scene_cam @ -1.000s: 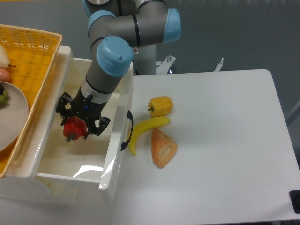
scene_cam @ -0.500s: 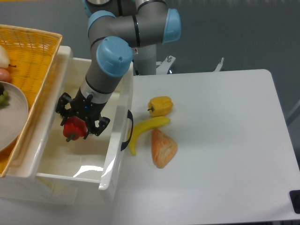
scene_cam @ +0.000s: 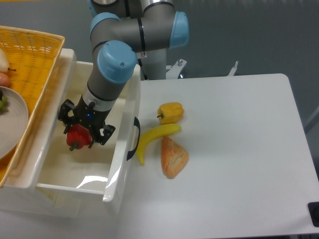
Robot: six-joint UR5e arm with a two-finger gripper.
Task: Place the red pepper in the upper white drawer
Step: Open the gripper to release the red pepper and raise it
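Camera view: white table [scene_cam: 234, 164], grey wall behind. Right of the gripper [scene_cam: 82, 130]: yellow pepper [scene_cam: 171, 112], banana [scene_cam: 152, 138], bread [scene_cam: 174, 157]. Gripper clenched on the red pepper [scene_cam: 77, 136], inside the upper white drawer [scene_cam: 122, 154]. Since earlier, arm and drawer shifted slightly left.

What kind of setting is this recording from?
Probably a robotics lab: an industrial arm whose gripper holds a red pepper over a white drawer, beside a bare white table and grey wall.

Wicker basket [scene_cam: 37, 55], plate [scene_cam: 12, 124] cut by left edge; arm top cropped.
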